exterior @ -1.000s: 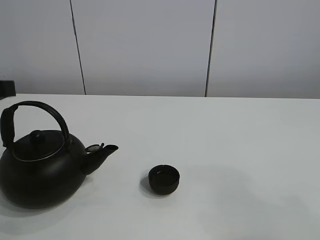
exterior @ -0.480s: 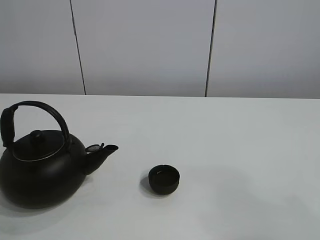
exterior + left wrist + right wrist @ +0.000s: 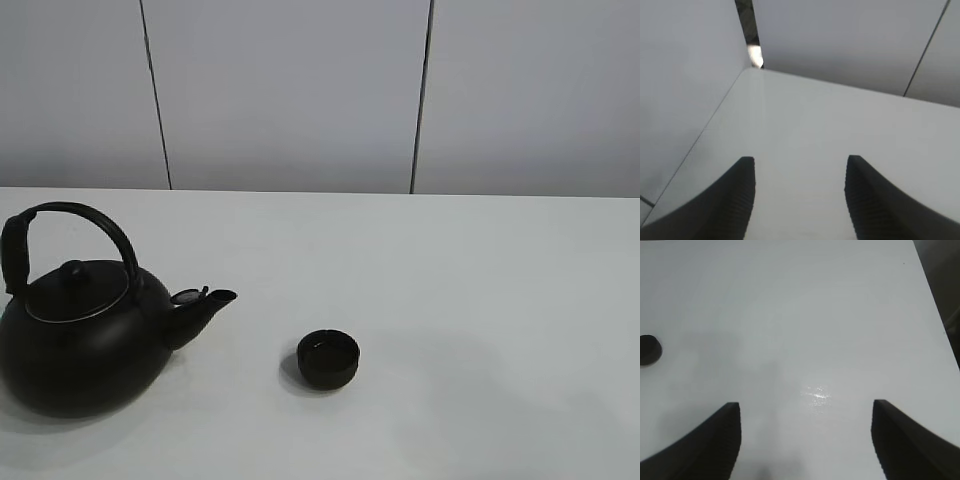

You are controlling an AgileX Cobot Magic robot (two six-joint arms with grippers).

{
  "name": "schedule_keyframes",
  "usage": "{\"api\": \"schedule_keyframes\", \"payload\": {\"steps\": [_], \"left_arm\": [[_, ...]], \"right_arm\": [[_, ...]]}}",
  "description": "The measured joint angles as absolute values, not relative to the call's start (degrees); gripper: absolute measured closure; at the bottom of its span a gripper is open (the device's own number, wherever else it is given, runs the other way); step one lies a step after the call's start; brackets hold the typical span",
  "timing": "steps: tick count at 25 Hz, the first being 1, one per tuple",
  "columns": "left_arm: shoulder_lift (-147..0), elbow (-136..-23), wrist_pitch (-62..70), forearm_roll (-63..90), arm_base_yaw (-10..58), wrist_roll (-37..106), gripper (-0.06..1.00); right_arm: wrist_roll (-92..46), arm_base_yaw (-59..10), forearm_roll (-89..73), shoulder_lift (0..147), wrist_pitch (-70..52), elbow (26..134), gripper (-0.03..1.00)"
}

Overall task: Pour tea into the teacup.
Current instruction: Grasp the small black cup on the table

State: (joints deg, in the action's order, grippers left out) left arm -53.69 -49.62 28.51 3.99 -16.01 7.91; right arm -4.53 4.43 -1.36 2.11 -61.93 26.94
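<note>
The teacup (image 3: pixel 328 359), small, round and matte black, stands on the white table (image 3: pixel 480 280) a little left of centre. It also shows in the right wrist view as the teacup (image 3: pixel 649 349), far off to one side of my right gripper (image 3: pixel 805 440). That gripper is open over bare table with nothing between its fingers. A big black kettle (image 3: pixel 80 345) with an arched handle stands at the left, its spout (image 3: pixel 205 305) pointing toward the cup. My left gripper (image 3: pixel 799 200) is open over the table near a corner, holding nothing. Neither gripper appears in the exterior view.
A pale panelled wall (image 3: pixel 300 90) runs behind the table's far edge. The left wrist view shows the table corner (image 3: pixel 752 70) meeting that wall. The right wrist view shows the table's side edge (image 3: pixel 935 305) with dark floor beyond.
A dark shape at the exterior view's far left edge one second ago has gone from the frame. Kettle and teacup have not moved.
</note>
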Motion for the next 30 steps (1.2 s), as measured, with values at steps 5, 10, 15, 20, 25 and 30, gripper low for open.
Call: {"api": "schedule_keyframes", "payload": {"steps": [5,10,15,20,25,30], "left_arm": [[-34.5,-53.1,42.9,6.9,-13.6,11.2,0.55],[-14.1,-53.9,57.3,8.7,-13.4,13.1,0.55],[-0.2,-49.9,68.0,9.9,-13.4,13.7,0.55],[1.0,-40.9,71.6,11.0,-13.4,13.8,0.55],[1.0,-32.6,69.8,11.1,-13.4,13.4,0.55],[1.0,-29.1,67.4,9.8,-12.4,12.6,0.55]], "right_arm": [[-4.5,4.4,-1.4,2.1,-61.9,26.9,0.46],[-4.5,4.4,-1.4,2.1,-61.9,26.9,0.46],[-4.5,4.4,-1.4,2.1,-61.9,26.9,0.46],[-4.5,4.4,-1.4,2.1,-61.9,26.9,0.46],[-4.5,4.4,-1.4,2.1,-61.9,26.9,0.46],[-4.5,4.4,-1.4,2.1,-61.9,26.9,0.46]]}}
